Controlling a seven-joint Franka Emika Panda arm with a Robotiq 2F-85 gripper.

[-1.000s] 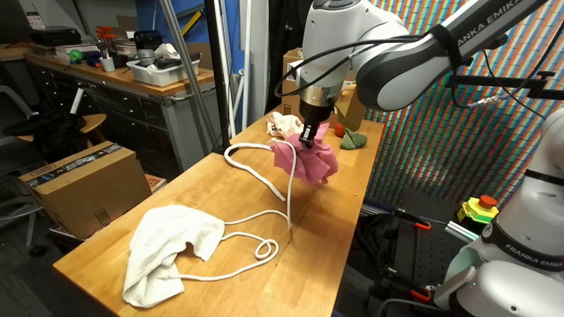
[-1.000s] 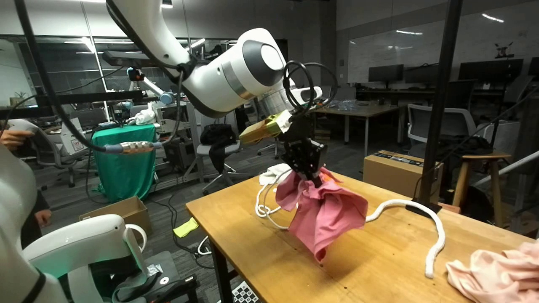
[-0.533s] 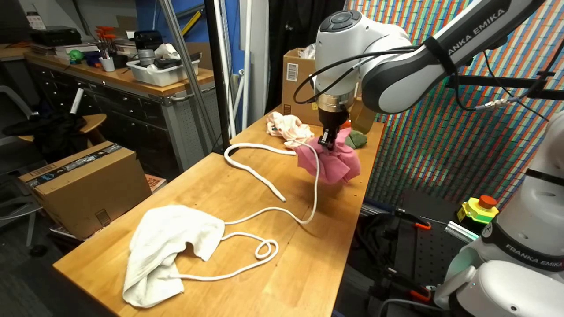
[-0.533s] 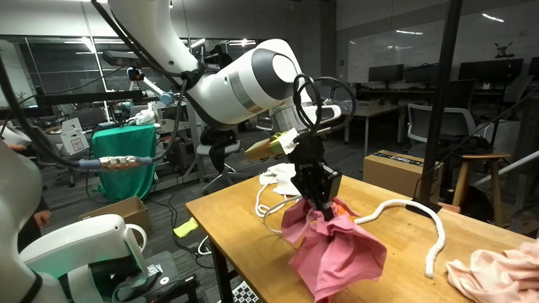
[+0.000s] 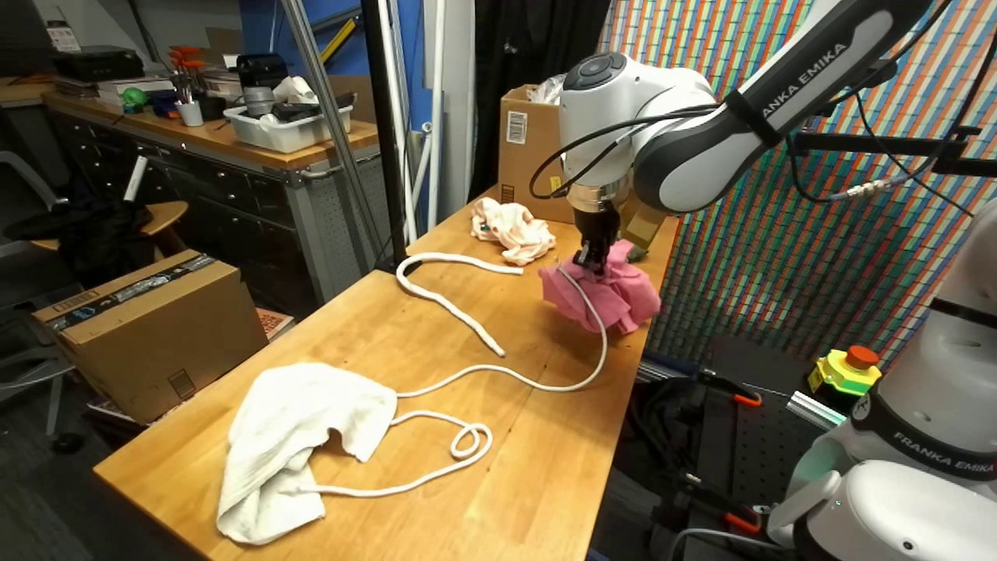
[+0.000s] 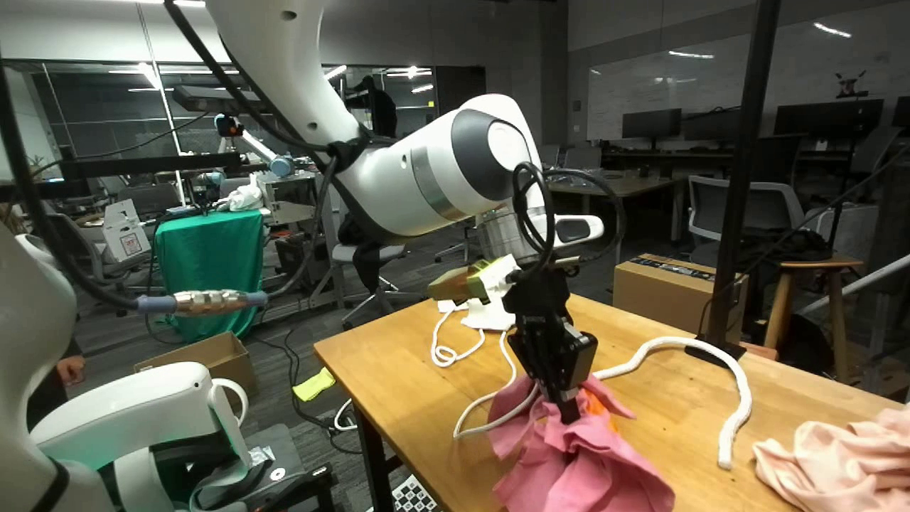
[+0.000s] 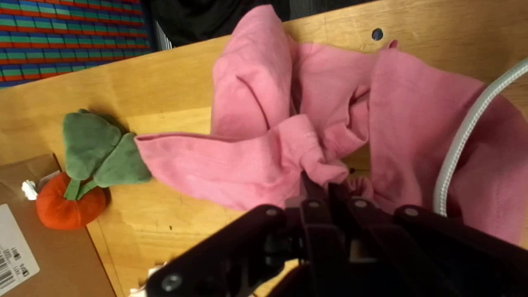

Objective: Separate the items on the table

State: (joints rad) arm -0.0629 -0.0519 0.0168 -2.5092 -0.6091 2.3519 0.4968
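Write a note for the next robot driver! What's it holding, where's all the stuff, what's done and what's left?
Gripper: shut on the pink cloth.
Where: white cord passes over the pink cloth and leads to the white cloth. Thick white rope lies curved on the table.
Done: white cloth and peach cloth lie apart from the pink cloth.
Left: probably clear the white cord off both the pink and white cloths; whether it's tied on, I can't tell.

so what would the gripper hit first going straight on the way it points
Beyond the pink cloth in its grip, the gripper would probably meet the table, though the depth is unclear.
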